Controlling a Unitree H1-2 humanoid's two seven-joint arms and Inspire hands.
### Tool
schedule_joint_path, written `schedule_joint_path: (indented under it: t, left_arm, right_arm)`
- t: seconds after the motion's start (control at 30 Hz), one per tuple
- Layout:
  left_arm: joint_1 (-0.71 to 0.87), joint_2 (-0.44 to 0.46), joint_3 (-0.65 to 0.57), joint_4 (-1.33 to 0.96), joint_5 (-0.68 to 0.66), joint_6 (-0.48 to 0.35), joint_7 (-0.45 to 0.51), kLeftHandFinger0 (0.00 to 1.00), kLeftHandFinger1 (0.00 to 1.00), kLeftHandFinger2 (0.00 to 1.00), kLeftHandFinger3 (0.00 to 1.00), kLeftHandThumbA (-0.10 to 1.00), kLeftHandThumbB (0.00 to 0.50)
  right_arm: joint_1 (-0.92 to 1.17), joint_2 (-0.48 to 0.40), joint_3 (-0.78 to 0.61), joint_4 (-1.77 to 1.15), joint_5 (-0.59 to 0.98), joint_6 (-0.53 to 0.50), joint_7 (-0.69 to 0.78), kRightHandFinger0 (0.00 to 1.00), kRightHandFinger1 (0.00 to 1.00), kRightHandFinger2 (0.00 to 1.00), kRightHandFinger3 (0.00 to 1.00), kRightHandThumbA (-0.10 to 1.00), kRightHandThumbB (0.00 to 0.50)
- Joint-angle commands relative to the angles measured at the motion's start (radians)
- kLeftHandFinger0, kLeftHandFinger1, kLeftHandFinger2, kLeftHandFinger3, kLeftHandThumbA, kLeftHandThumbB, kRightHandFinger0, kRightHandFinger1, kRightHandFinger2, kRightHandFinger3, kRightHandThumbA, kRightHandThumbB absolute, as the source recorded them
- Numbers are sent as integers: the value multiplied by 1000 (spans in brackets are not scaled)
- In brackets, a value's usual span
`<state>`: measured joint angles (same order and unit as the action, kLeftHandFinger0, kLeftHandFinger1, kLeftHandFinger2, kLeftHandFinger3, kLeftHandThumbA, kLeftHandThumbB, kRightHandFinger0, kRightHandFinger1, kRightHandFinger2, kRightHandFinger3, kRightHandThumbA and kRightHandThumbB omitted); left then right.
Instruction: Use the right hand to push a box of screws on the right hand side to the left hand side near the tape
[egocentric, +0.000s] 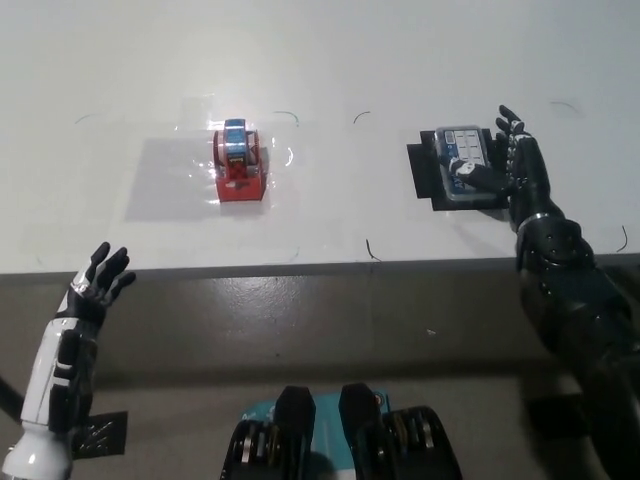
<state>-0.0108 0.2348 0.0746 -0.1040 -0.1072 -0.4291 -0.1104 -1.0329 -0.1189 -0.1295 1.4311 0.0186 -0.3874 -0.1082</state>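
The box of screws (462, 165), a clear case with a blue label, lies on a black mat (422, 176) at the table's right. My black right hand (516, 168) is open and held just right of the box, its thumb lying over the lid. The tape (238, 162), a roll in a red dispenser, stands at centre left on the white table (330, 220), well apart from the box. My white left hand (92, 288) is held up open in front of the table's front edge at lower left.
A glossy clear sheet (170, 185) lies under and left of the tape dispenser. Thin pen marks dot the white surface. A grey floor strip (320, 320) runs below the table's front edge.
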Motion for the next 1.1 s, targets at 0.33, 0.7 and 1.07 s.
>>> schedule_joint_path:
  t: [0.33,0.7,1.07]
  left_arm:
    - [-18,22,19,-72,-39,12,-8,1000,1000,1000,1000,1000,139]
    - [-30,21,27,-76,-29,14,-7,1000,1000,1000,1000,1000,124]
    - [-28,17,28,-100,-21,31,-4,1000,1000,1000,1000,1000,143]
  right_arm:
    - [-64,137,-96,-14,119,-32,46,1000,1000,1000,1000,1000,181]
    - [-90,180,-150,-20,179,-24,68,1000,1000,1000,1000,1000,288]
    - [-108,231,-186,-25,230,-26,119,1000,1000,1000,1000,1000,316]
